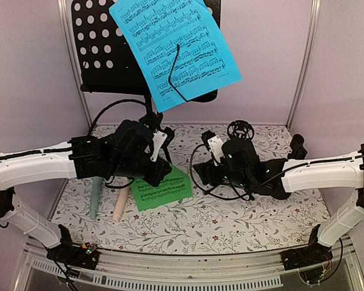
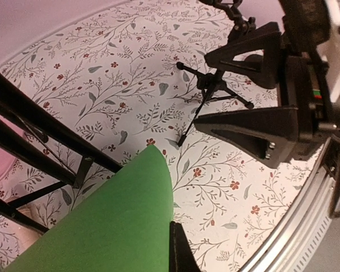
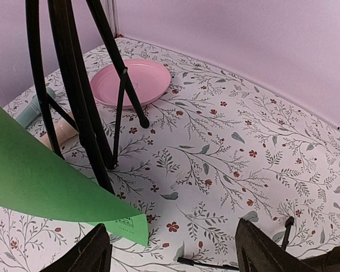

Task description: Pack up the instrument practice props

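Three black stand legs rise between the right gripper, its fingers spread above the floral table, and the pink plate. Pinched in the left gripper, the green music sheet is held up beside those legs, its printed notes too small to read. Behind, the blue music sheet rests on the perforated desk

Enclosure: pale lilac walls, soft even light.
Counter under a white floral-print cover; silver corner posts; ribbed metal rail along near edge.
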Tool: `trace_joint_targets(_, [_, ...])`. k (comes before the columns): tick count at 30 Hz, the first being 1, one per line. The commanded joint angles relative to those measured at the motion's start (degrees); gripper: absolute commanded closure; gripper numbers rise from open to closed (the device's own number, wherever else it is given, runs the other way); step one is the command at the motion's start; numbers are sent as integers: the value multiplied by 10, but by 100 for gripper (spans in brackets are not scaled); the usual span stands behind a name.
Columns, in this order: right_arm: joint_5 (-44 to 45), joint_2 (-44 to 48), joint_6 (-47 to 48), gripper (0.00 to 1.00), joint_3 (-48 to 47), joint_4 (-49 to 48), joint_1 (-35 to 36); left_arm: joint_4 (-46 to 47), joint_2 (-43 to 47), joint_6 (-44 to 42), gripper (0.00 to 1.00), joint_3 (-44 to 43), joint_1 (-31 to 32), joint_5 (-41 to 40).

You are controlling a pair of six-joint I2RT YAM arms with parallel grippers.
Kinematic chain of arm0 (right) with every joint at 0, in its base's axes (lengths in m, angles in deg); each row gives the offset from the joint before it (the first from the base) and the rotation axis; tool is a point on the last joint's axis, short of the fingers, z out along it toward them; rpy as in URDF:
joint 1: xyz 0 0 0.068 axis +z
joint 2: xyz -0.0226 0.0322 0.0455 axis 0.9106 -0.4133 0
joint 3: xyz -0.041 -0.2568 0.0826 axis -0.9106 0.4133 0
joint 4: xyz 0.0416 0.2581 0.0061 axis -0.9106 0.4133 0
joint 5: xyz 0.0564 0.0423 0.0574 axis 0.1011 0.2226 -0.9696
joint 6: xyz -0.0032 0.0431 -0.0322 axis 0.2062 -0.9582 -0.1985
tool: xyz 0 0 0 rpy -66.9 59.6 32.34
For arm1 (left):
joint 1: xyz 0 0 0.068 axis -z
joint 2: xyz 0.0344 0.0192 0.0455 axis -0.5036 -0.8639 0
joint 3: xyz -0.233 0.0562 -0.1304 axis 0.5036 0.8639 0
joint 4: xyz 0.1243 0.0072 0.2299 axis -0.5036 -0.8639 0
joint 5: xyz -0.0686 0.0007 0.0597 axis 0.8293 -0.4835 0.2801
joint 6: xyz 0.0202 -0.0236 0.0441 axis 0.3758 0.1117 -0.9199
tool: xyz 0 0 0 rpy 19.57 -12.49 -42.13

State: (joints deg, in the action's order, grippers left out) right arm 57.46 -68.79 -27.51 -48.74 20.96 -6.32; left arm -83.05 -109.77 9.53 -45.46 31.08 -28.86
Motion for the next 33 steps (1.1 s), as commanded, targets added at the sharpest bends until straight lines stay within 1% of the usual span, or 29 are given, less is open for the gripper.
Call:
trace_joint_targets(1, [30,30,-1,23,12,5,3,38,86,2,100,6,10,74])
trace_joint_targets(5, [51,43,4,23,15,6,3,34,126,-9,100,4,36,112])
trace_joint_targets(9, [72,49,8,23,18,6,3,-7,132,7,100,-14,54,92])
trace_joint_targets(11, [75,47,10,23,17,6,3,-10,137,28,100,-18,59,108])
trace_joint_targets(15, [85,42,14,23,15,7,3,56,159,53,100,1,66,182])
trace_joint_targets(17, [93,43,16,23,16,8,3,84,167,65,100,8,67,188])
trace_joint_targets(21, [108,51,17,23,19,7,3,85,183,76,100,11,70,184])
trace_joint_targets(23, [113,55,17,23,21,6,3,115,206,76,100,33,74,205])
trace_joint_targets(25, [118,60,17,23,23,5,3,165,226,77,100,63,79,246])
trace_joint_targets(27, [127,64,18,23,25,5,3,219,239,76,100,89,83,308])
trace_joint_targets(29, [135,69,20,23,26,4,3,240,239,79,100,98,86,346])
trace_joint_targets(33, [150,84,18,23,35,-2,3,246,224,105,100,99,88,347])
